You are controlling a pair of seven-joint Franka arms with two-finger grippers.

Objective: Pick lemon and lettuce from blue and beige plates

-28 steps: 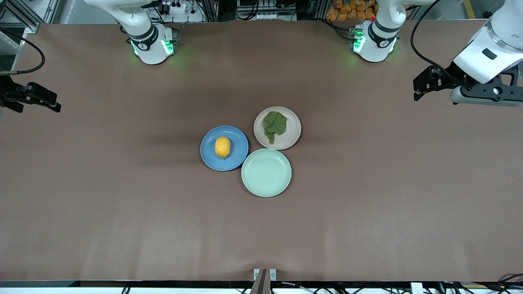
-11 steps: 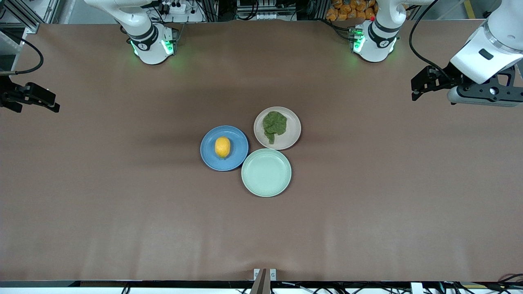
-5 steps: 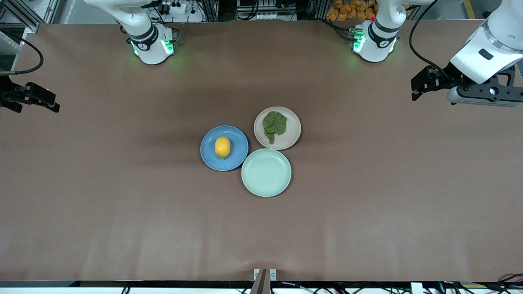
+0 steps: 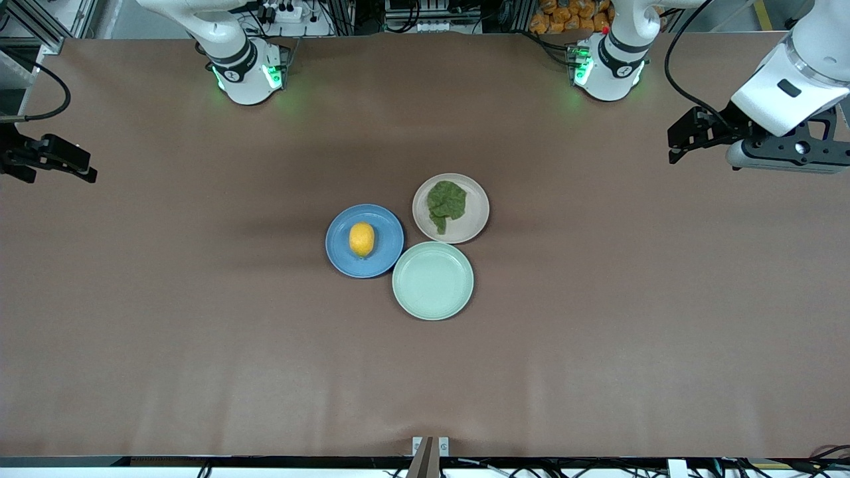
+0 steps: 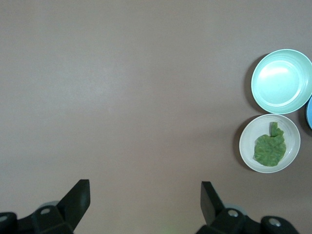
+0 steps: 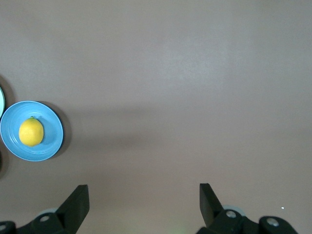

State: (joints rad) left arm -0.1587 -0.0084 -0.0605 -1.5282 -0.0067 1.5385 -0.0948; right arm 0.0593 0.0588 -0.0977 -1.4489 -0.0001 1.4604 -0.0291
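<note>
The lemon (image 4: 362, 239) lies on the blue plate (image 4: 385, 259) at the table's middle; both show in the right wrist view, lemon (image 6: 31, 132) on plate (image 6: 51, 141). The green lettuce leaf (image 4: 446, 202) lies on the beige plate (image 4: 473, 222), also in the left wrist view, leaf (image 5: 269, 148) on plate (image 5: 246, 151). My left gripper (image 4: 677, 143) is open and empty, high over the bare table at the left arm's end (image 5: 145, 195). My right gripper (image 4: 89, 171) is open and empty over the right arm's end (image 6: 144, 197).
An empty pale mint-green plate (image 4: 433, 280) touches both plates, nearer the front camera; it shows in the left wrist view (image 5: 282, 81). Brown table covering (image 4: 199, 318) spreads wide around the plates. The arm bases stand along the table's edge farthest from the camera.
The left gripper has barely moved since the earliest frame. The right gripper barely moved. The plates, lemon and lettuce are unchanged.
</note>
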